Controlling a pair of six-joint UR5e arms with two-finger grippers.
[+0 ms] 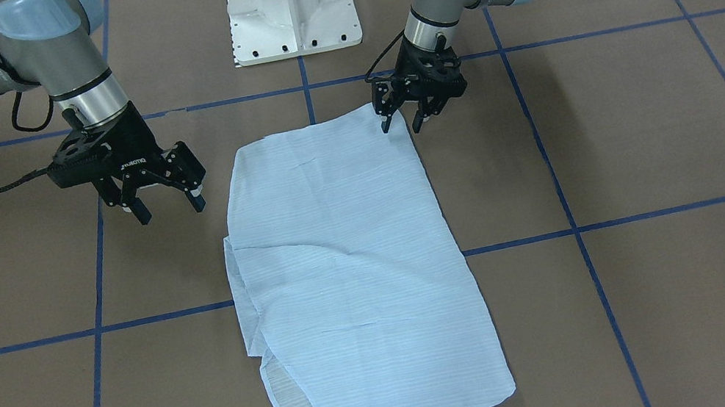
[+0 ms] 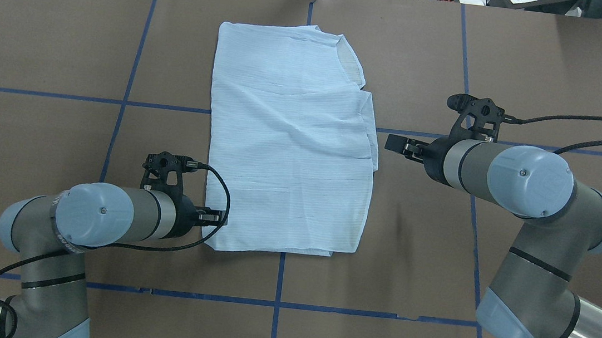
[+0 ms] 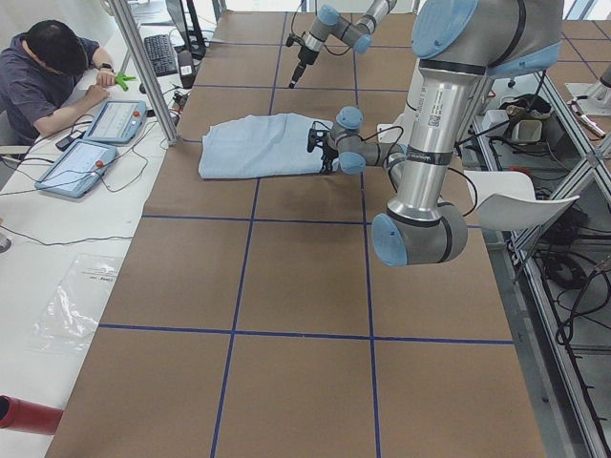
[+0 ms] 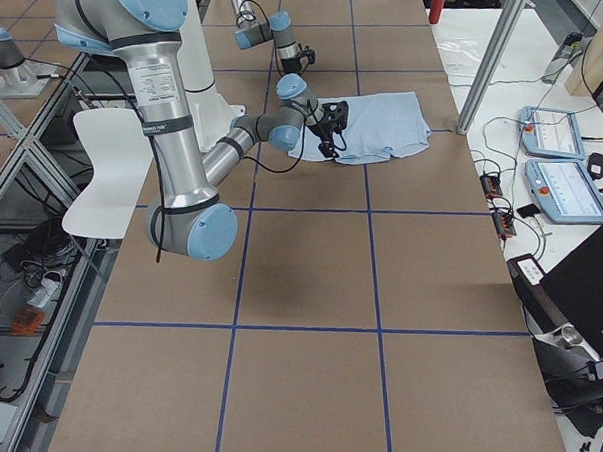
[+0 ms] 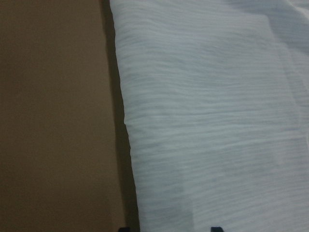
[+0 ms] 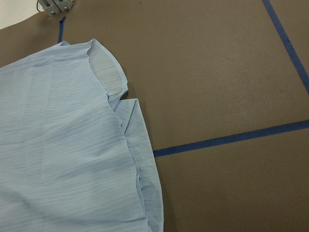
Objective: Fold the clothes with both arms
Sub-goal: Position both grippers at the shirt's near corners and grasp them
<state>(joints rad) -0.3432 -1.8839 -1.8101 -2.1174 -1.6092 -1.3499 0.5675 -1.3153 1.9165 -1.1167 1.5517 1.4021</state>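
Overhead view: the left arm [image 2: 106, 215] covers most of the left gripper [image 2: 213, 217]; the right arm [image 2: 524, 175] covers most of the right gripper [image 2: 400, 144]. Left wrist view: the shirt [image 5: 212, 111] is blurred and cut by three edges; the fingertips [image 5: 216, 229] barely clear the bottom edge. Side views: jaws too small to judge.

Probably a robotics lab: grid-taped table [image 3: 296, 277], aluminium frame post [image 3: 143, 72], teach pendants [image 3: 116, 120], a person [image 3: 43, 81] seated alongside.

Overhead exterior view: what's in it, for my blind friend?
A light blue shirt lies folded flat on a brown table with blue lines. The left gripper is at its near corner; the right gripper hangs beside its right edge.
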